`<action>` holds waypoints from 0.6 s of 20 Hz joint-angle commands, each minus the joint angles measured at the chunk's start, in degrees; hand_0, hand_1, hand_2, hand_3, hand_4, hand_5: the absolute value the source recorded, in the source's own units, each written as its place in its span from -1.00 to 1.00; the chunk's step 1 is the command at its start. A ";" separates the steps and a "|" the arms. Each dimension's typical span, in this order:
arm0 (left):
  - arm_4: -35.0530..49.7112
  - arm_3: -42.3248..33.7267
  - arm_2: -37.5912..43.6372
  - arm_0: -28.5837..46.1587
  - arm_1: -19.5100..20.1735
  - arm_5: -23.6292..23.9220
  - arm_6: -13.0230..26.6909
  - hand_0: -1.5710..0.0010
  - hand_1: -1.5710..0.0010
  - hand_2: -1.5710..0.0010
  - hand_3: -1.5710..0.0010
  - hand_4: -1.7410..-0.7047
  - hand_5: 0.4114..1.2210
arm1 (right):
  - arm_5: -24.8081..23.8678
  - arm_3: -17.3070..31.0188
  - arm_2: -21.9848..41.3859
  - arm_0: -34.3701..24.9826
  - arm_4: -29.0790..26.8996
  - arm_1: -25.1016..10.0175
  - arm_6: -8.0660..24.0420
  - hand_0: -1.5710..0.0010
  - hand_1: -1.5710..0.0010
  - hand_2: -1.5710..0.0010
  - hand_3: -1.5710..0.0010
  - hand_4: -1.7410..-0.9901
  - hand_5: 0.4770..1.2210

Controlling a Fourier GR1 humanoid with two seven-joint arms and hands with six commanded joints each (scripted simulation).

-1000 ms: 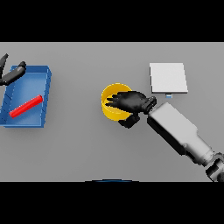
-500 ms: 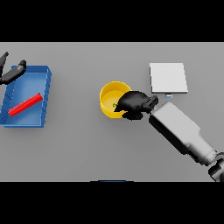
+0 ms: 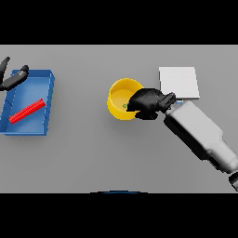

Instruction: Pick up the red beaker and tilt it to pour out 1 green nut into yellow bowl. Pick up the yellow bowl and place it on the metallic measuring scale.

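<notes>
The yellow bowl is near the table's middle, with a small green nut inside it. My right hand is shut on the bowl's right rim, fingers curled over the edge. Just right of the hand lies the metallic measuring scale, a flat pale square. The red beaker lies on its side in the blue tray at the left. My left hand hovers open over the tray's far left corner, holding nothing.
The blue tray takes up the table's left side. My right forearm slants in from the lower right, passing just below the scale. Grey table surrounds everything.
My right hand slid from over the bowl to its right rim and closed on it. The bowl has shifted slightly toward the far side and looks a little larger. The left hand stayed still.
</notes>
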 commanded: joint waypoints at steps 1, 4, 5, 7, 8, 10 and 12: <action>0.02 -0.64 -0.05 0.46 0.11 0.06 -0.41 1.00 1.00 1.00 1.00 0.87 -0.27 | 0.65 -1.07 -0.04 0.30 -0.23 -0.52 0.50 -0.97 -0.97 -0.89 -0.47 -0.98 0.99; 0.72 0.21 0.75 -0.54 0.15 -0.01 0.13 1.00 1.00 1.00 1.00 0.85 -0.28 | 0.94 -4.83 -1.13 1.02 -0.19 -2.78 3.05 -0.99 -0.99 -0.82 -0.55 -0.99 0.99; 1.14 0.79 0.98 -0.88 -0.05 -0.29 0.15 1.00 1.00 1.00 1.00 0.84 -0.28 | 1.09 -6.06 -1.36 1.51 -0.21 -3.46 3.96 -0.99 -0.99 -0.84 -0.53 -0.99 0.99; 1.46 -0.22 1.02 -0.14 -0.23 -0.03 -0.32 1.00 1.00 1.00 1.00 0.82 -0.28 | 1.41 -8.74 -1.42 3.01 -0.34 -4.88 4.21 -0.99 -0.99 -0.90 -0.51 -0.99 0.99; 1.53 0.24 1.12 -0.29 0.04 -0.46 -0.47 1.00 1.00 1.00 1.00 0.82 -0.28 | 1.49 -9.15 -2.24 2.73 -0.75 -5.40 3.98 -0.99 -0.99 -0.92 -0.50 -1.00 0.99; 1.98 -1.06 1.18 -0.07 0.05 -0.49 0.48 1.00 1.00 1.00 1.00 0.81 -0.28 | 2.41 -9.57 -4.08 2.19 -1.41 -6.44 6.35 -0.95 -1.00 -0.93 -0.50 -1.00 1.00; 2.62 -1.68 1.53 0.25 0.44 -0.94 1.28 1.00 1.00 1.00 1.00 0.78 -0.24 | 0.52 -7.74 -5.39 1.59 -1.09 -7.97 6.04 -0.97 -1.00 -0.89 -0.51 -1.00 1.00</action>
